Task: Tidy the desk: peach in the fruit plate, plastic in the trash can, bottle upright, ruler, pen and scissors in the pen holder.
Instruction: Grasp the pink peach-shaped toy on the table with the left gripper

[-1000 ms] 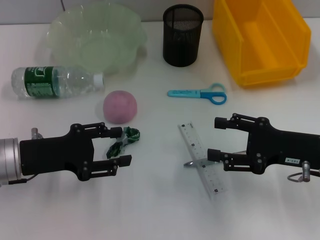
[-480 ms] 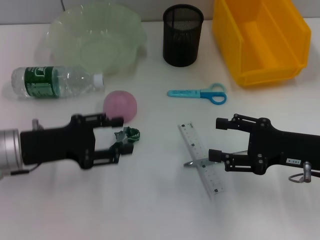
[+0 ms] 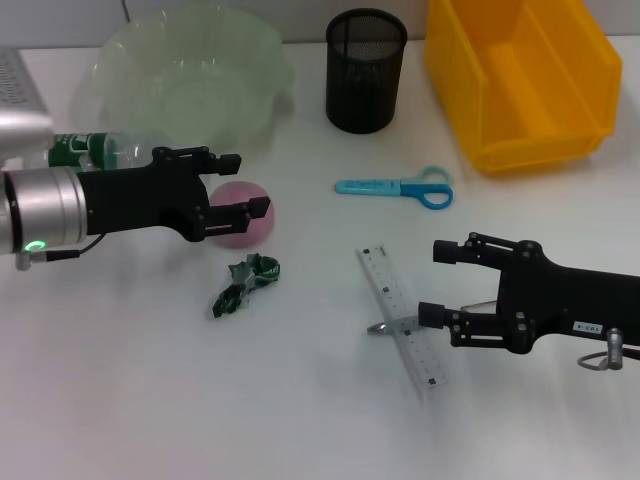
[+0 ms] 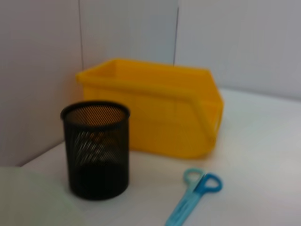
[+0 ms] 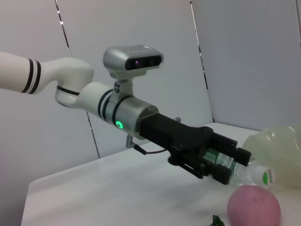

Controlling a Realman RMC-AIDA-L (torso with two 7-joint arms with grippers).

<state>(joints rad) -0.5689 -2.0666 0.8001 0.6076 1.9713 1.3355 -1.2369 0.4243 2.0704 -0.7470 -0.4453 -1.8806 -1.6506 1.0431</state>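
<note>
My left gripper (image 3: 248, 184) is open and holds nothing, raised over the pink peach (image 3: 243, 228), which lies beside the toppled bottle (image 3: 88, 150). The crumpled green plastic (image 3: 245, 283) lies on the desk (image 3: 300, 420), in front of the peach. My right gripper (image 3: 434, 282) stands open just right of the clear ruler (image 3: 404, 318). A silver pen (image 3: 381, 326) peeks out from under the ruler. The blue scissors (image 3: 394, 187) lie in front of the black pen holder (image 3: 365, 70). Green fruit plate (image 3: 190, 80) at back left, yellow trash can (image 3: 520, 80) at back right. The right wrist view shows the left gripper (image 5: 228, 165) above the peach (image 5: 254, 207).
The left wrist view looks across the desk at the pen holder (image 4: 96, 150), trash can (image 4: 155, 113) and scissors (image 4: 193, 197). A grey wall stands behind the desk. My left arm's silver wrist section (image 3: 40, 210) covers part of the bottle.
My left gripper has moved away from the plastic and back toward the peach and bottle, leaving the plastic on the desk. The right arm has barely moved.
</note>
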